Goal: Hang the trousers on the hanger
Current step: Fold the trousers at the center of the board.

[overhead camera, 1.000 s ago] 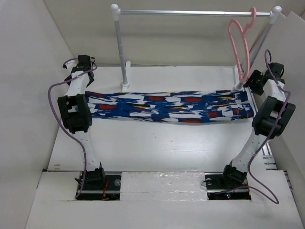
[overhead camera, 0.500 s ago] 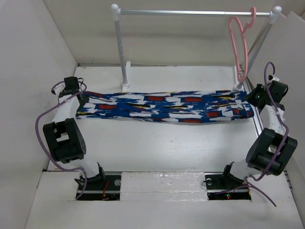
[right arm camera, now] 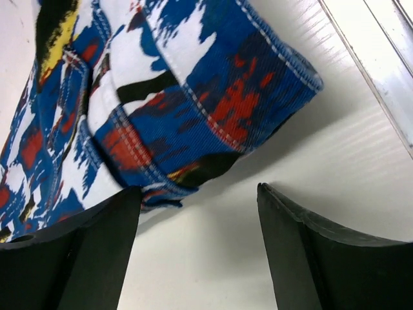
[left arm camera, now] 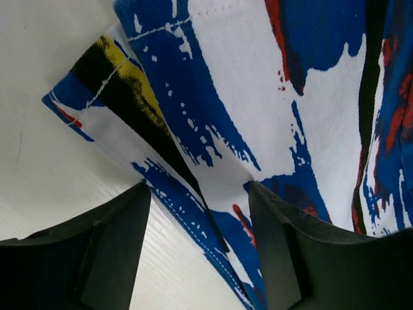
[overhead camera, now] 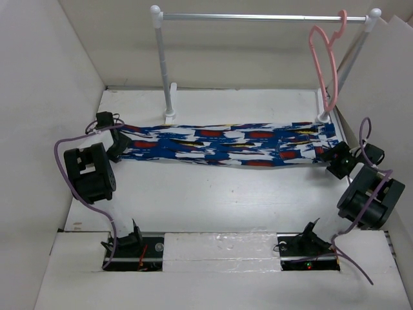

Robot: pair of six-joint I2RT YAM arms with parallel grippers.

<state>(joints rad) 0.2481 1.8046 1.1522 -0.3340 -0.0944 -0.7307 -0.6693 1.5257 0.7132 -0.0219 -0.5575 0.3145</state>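
The trousers lie stretched flat across the table, blue print with white, red and black patches. The pink hanger hangs by its hook from the silver rail at the back right. My left gripper is at the trousers' left end. In the left wrist view it is open, its fingers straddling the hem edge of the trousers. My right gripper is at the right end. In the right wrist view it is open just in front of the waistband corner, nothing between its jaws.
A silver rail on white posts stands at the back of the table. White walls close in on the left and right. The table's right edge strip runs close beside the waistband.
Both arms have folded down and drawn nearer. The left gripper has come down onto the trousers' left end, the right gripper down to the waistband end. The trousers' left end has shifted slightly.
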